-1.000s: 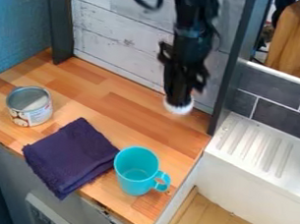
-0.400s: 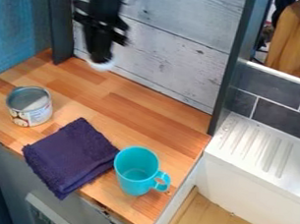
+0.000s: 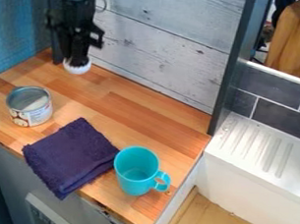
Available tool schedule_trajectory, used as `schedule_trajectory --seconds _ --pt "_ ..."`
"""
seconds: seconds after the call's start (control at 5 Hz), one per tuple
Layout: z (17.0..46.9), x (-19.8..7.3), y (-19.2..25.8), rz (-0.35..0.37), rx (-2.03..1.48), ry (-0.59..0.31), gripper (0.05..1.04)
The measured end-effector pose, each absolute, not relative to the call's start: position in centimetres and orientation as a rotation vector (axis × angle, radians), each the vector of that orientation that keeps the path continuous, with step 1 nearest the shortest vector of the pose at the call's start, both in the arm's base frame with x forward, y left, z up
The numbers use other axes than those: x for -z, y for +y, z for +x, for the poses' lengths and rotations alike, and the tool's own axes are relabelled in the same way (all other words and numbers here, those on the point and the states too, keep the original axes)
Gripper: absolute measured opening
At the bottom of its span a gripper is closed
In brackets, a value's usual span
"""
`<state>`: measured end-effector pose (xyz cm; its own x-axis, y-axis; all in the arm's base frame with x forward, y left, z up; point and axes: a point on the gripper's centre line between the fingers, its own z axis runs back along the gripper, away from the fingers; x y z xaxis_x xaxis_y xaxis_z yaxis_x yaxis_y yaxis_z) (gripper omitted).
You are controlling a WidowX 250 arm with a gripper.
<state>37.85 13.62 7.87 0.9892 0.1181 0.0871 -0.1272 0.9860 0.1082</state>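
Three things are sitting on the wooden bench [image 3: 122, 119] here, plus one more up in the gripper. Far left is a blue wall [image 3: 11, 28], kinda rough-looking. Next along is an open-topped tin can [image 3: 33, 116], upright near the left end of the bench, silvery rim and a pale label with some pictures on it. Just behind it and a bit right, a dark post [image 3: 53, 21] stands at the back.

Then you've got the black gripper [image 3: 76, 63], hanging down over the back left part of the bench, in front of the post and the whitewashed plank wall [image 3: 165, 41]. Its fingers look clamped on a white, rounded thing [image 3: 78, 69] that pokes out below the tips. Too blurry for me to say what it is, tbh.

A dark purple cloth [image 3: 69, 156] lies folded toward the front, one corner hanging past the front edge. Right beside it is a turquoise mug [image 3: 132, 181], upright, handle out to the right; can't tell if they actually touch. Past another dark post [image 3: 229, 81] there's a white sink [image 3: 251, 184] with a ridged top, dark grey tiles [image 3: 281, 115] behind it, and a chunky wooden block [image 3: 297, 43] top right.
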Motion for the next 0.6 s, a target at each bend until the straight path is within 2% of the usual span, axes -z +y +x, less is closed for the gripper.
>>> schedule_trajectory --seconds 0.2,0.4,0.6 --pt "38.1 -6.2 14.8 0.117 -0.161 -0.059 0.239" --pt "38.8 -4.7 15.7 0.149 -0.170 -0.024 0.239" --pt "39.1 -4.0 17.0 0.169 -0.210 -0.025 0.239"
